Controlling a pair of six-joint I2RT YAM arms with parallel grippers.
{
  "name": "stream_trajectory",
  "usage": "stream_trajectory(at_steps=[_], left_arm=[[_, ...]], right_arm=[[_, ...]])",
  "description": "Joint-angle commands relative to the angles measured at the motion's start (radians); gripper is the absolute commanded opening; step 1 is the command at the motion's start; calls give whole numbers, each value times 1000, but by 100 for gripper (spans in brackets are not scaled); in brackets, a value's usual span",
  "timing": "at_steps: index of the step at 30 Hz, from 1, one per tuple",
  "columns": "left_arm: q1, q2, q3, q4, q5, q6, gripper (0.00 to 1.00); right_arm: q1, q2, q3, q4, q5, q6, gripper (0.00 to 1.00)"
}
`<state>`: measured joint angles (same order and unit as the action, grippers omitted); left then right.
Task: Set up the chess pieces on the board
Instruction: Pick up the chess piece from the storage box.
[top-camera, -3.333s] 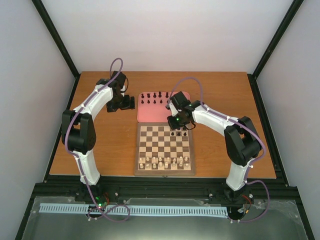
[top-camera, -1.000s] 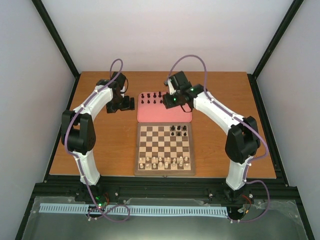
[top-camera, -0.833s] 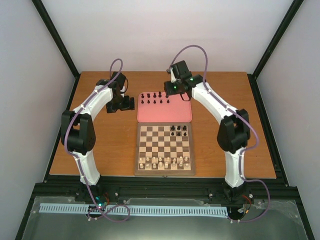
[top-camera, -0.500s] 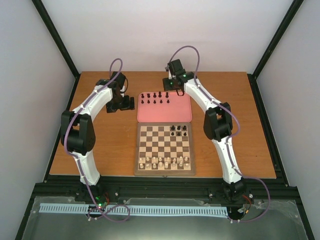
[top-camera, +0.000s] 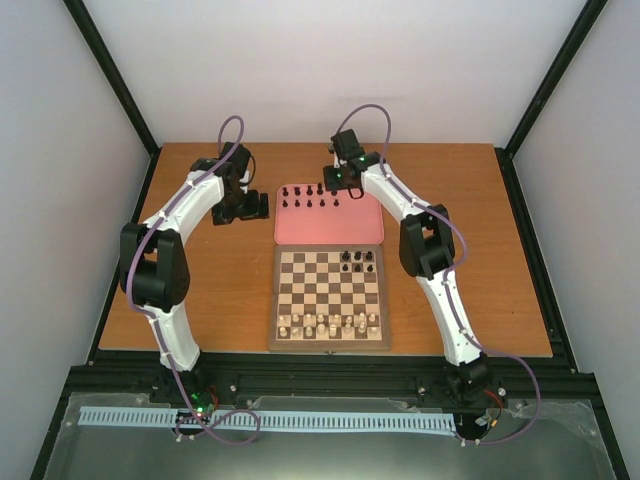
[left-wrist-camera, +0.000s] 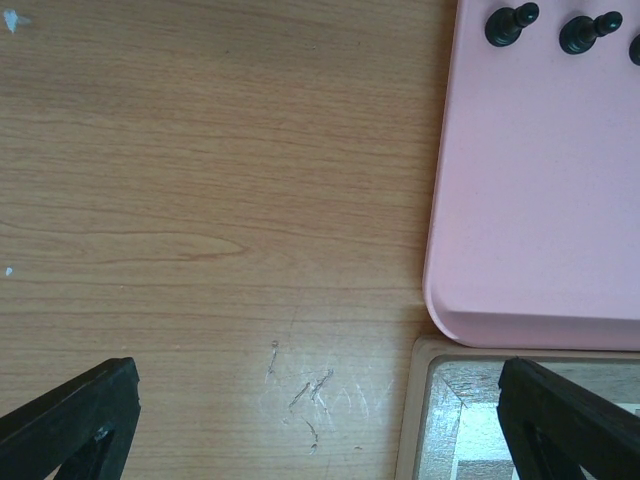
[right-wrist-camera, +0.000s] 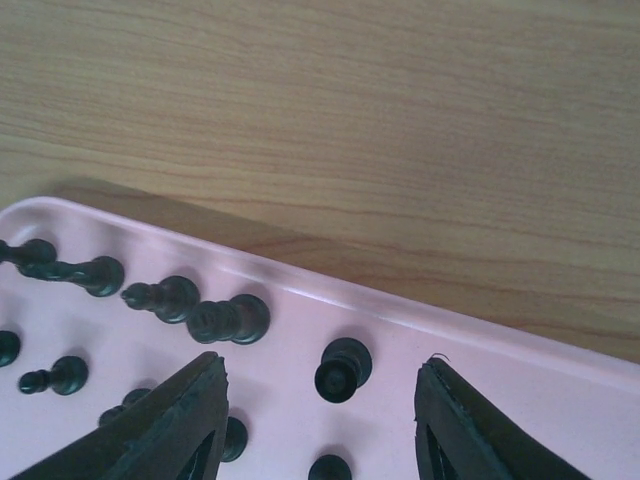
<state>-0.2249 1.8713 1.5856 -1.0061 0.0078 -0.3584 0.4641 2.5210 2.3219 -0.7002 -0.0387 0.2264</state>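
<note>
Right tool (right-wrist-camera: 320, 370) hangs over the far edge of the pink tray (right-wrist-camera: 520, 400). Jaws are apart and a black flat-topped piece stands between the fingers with a gap on each side, so it is not gripped. Most black chess pieces (top-camera: 310, 196) sit in rows along the tray's far side. A few stand on the board (top-camera: 330, 345), on far squares toward its right. Cream pieces (top-camera: 330, 322) line the board's near rows. Left tool (left-wrist-camera: 320, 400) is wide open and holds nothing, over bare worktop (left-wrist-camera: 200, 200) just left of the tray and the board corner.
</note>
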Motion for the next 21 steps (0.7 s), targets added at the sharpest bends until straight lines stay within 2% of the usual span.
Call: stream_trajectory(at_steps=[1,21], left_arm=[[-1,-19,8,12,6,11,100],[-1,9,13,9,10,11,100]], right_arm=[[-5,34,33,2,24,16,51],[-14,118,97,-8,-2,25,43]])
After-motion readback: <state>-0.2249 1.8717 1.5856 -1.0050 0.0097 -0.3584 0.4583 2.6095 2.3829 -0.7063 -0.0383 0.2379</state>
